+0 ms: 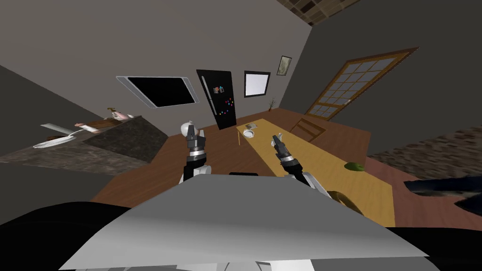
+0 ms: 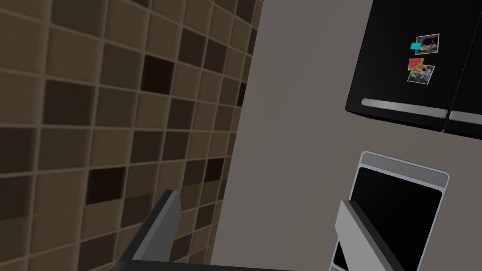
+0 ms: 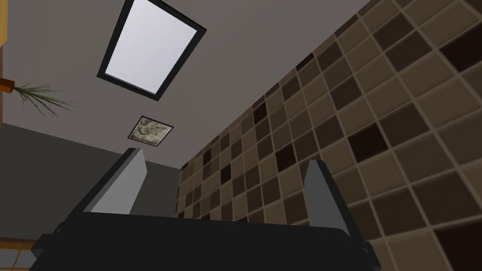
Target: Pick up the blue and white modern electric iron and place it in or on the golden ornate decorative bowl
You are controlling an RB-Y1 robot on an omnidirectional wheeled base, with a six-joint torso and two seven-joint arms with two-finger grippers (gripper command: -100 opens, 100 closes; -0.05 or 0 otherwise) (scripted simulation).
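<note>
Table (image 1: 301,155): long, yellow wood, running from near the robot's right side away toward the far wall.
Counter (image 1: 127,139): dark and speckled, on the left, well apart from the table. A white pan-like thing and some small items sit on it, too small to name.
Door (image 1: 357,84): wood frame with many glass panes, in the right-hand wall.
Fridge (image 1: 219,99): black, against the far wall, with small coloured magnets on it.
Chair (image 1: 306,128): wooden, at the table's far right side.
Left gripper (image 2: 256,200): raised over the floor between counter and table, with its fingers spread wide and nothing in them.
Right gripper (image 3: 226,157): raised over the table's left edge, with its fingers spread wide and nothing in them.
Gold bowl (image 1: 346,201): seems to be the golden-brown curved rim on the table's near end, half hidden.
Green lump (image 1: 355,166): at the table's right edge, between the bowl and the chair.
White dish (image 1: 248,133): on the table's far end.
Iron: too small to tell for sure. The likeliest is a pale lump (image 1: 252,125) just beyond the white dish, well apart from both grippers and the bowl.
</note>
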